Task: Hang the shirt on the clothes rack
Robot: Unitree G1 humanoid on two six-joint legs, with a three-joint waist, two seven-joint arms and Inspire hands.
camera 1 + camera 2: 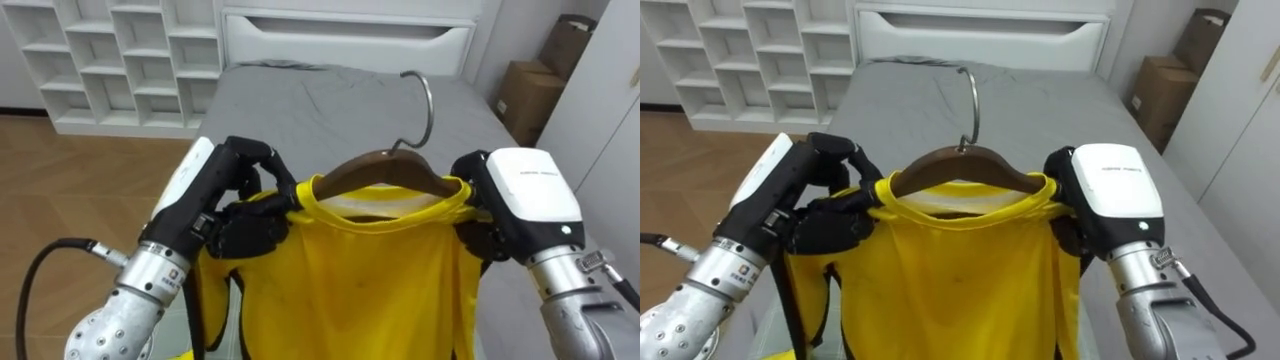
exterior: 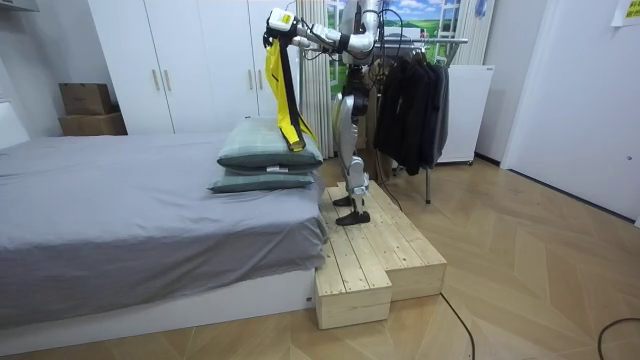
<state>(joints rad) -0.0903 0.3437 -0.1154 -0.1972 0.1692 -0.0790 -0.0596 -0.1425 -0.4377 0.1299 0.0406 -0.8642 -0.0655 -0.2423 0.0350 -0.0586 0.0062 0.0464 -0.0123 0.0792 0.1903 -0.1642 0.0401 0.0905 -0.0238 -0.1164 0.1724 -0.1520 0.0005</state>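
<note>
Yellow shirt (image 1: 380,280) on a wooden hanger (image 1: 385,170) is clasped at its shoulders by the curled left hand (image 1: 250,222) and right hand (image 1: 500,200) above the bed (image 1: 330,100); in the room view, pillows (image 2: 270,155) lie below it and a clothes rack (image 2: 455,41) stands behind the robot.

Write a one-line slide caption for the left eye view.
Left hand grips one shoulder of a yellow garment on a wooden hanger, right hand at the other, above a grey bed.

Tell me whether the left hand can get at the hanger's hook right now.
Probably yes: the hook stands bare above the hanger, nothing across it. But the left hand has its fingers curled on the yellow shirt and must let go first.
</note>
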